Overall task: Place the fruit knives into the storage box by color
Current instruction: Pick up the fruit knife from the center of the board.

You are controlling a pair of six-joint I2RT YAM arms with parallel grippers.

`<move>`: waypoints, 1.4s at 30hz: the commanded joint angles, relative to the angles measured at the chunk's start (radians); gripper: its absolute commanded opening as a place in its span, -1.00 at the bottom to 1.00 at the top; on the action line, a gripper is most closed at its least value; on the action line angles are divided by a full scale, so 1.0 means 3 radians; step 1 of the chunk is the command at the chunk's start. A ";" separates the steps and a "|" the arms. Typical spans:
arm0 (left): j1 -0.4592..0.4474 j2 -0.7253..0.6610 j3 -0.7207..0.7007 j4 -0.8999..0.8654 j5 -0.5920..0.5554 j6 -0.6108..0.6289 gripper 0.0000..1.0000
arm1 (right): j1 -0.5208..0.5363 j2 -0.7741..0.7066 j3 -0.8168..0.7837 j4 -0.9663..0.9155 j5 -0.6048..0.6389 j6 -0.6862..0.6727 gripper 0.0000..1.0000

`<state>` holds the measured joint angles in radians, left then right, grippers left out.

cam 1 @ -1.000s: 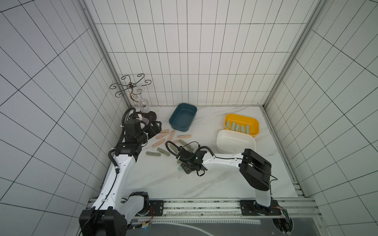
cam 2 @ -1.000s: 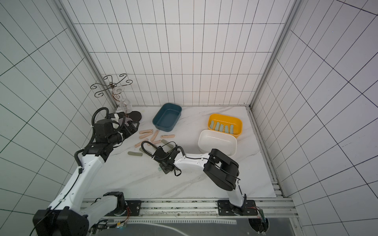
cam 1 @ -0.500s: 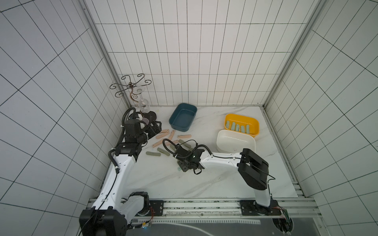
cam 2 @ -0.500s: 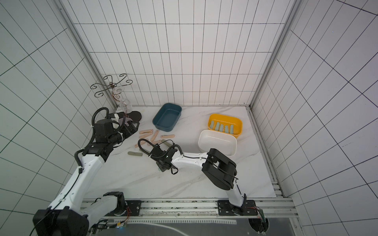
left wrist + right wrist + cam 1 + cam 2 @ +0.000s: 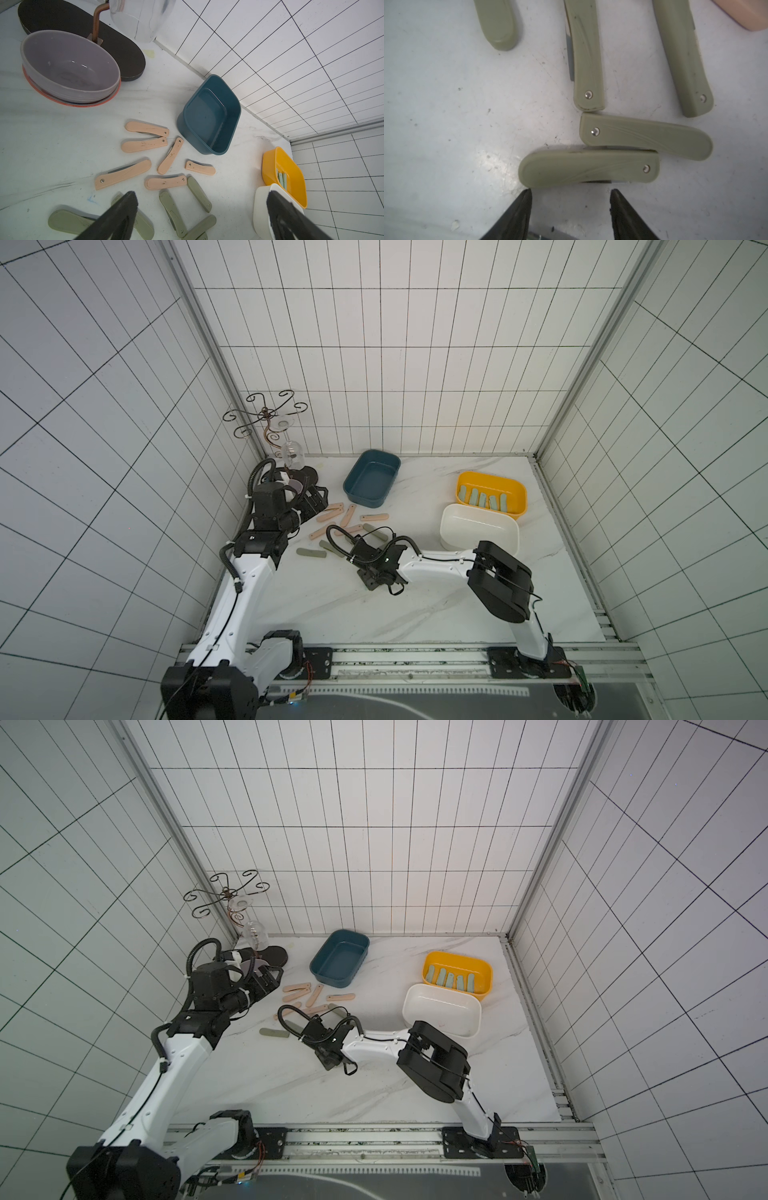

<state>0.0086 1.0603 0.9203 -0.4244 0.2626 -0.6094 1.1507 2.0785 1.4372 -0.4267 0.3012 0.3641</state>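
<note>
The right pincer has its jaws about half parted with nothing between them. Its tips sit low over the marble, just short of an olive knife lying flat; one fingertip is right at that knife's rounded end, and I cannot tell whether they touch. A second olive knife lies against the first. The left pincer is spread wide and empty, hovering above the scattered knives. Seen from above, with the far wall at 12 o'clock, the white marble tabletop carries six loose peach-pink knives around 10 o'clock and the other olive knives just nearer, at 9. The blue box stands at 12 o'clock. The yellow box at 2 o'clock holds five mint knives side by side, and the white box is just beside it at 3. A wire glass rack fills the 11 o'clock corner, with a grey bowl on an orange plate by its dark base. White tiled walls close three sides, and a metal rail runs along 6 o'clock.
</note>
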 commanded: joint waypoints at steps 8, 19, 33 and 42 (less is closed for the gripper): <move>0.0013 -0.0064 0.0026 0.0009 -0.0013 0.0001 0.95 | 0.0009 -0.0466 -0.0502 0.0009 0.0080 0.0082 0.24; 0.0010 -0.0060 0.0031 0.0014 0.0019 -0.0029 0.95 | 0.0006 -0.1008 -0.0984 0.0241 -0.0180 -0.0037 0.29; 0.0009 -0.0032 0.0072 -0.0022 -0.0016 0.0006 0.95 | -0.0195 -0.1063 -0.1192 0.0736 -0.1028 -0.1515 0.39; 0.0009 -0.0043 0.0072 -0.0032 -0.0027 0.0028 0.95 | -0.0300 -0.0843 -0.1095 0.0667 -0.1260 -0.1850 0.40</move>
<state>0.0086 1.0576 0.9211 -0.4305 0.2630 -0.6090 1.0607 1.7943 1.1301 -0.2157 -0.0254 -0.1192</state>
